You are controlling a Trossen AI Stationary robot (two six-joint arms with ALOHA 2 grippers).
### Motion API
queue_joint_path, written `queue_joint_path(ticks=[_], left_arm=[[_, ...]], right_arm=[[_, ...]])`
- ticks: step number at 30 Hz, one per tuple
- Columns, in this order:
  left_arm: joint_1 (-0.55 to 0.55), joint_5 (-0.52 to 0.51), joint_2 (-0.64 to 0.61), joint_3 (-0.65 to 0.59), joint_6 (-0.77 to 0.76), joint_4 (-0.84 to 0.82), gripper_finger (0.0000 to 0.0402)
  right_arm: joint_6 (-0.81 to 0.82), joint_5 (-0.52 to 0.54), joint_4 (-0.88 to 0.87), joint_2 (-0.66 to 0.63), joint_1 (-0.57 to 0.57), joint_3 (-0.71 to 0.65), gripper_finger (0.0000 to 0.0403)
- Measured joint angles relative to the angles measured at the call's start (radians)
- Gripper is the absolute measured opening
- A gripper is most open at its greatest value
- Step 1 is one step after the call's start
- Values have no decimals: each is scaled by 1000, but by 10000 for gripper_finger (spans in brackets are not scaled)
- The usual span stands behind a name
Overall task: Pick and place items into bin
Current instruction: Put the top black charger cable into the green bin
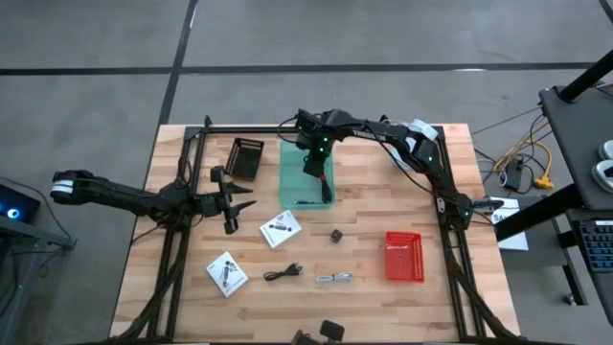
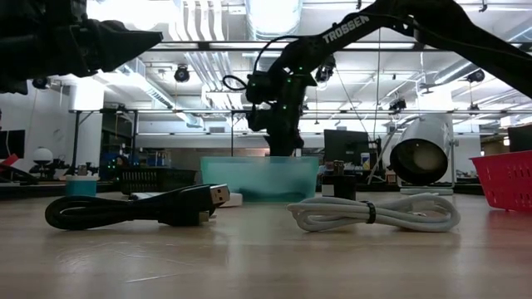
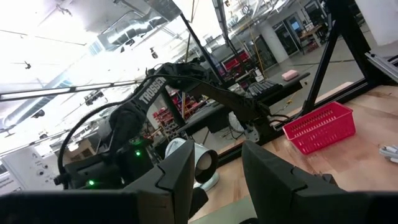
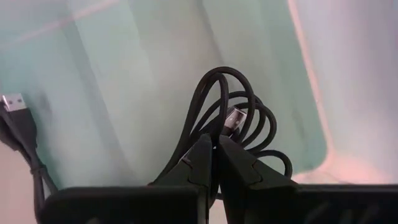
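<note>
Black cable [image 4: 239,127], right gripper [image 4: 215,147] clamping, over bin [image 1: 299,177]

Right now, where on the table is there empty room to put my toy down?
Bare wood lies between the teal bin and the red basket, apart from one tiny dark cube, and along the table's right edge. The lower left is crowded: two white packets, a black cable, a grey cable. The right gripper holds a cable over the bin.
</note>
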Motion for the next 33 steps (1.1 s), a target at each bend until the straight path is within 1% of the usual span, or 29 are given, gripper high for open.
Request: queue_joint_path(ticks=[9,13,21,25,33], left_arm=[[0,0,0,0,0,0,118],[0,0,0,0,0,0,118],[0,0,0,0,0,0,118],[0,0,0,0,0,0,118],[0,0,0,0,0,0,118]], right_arm=[[0,-5,-7,0,0,-75,9],[0,-6,23,0,0,-98,9],[-1,-8,23,0,0,-96,9],[-4,-8,-15,0,0,-82,9],[-18,-8,1,0,0,-85,9]])
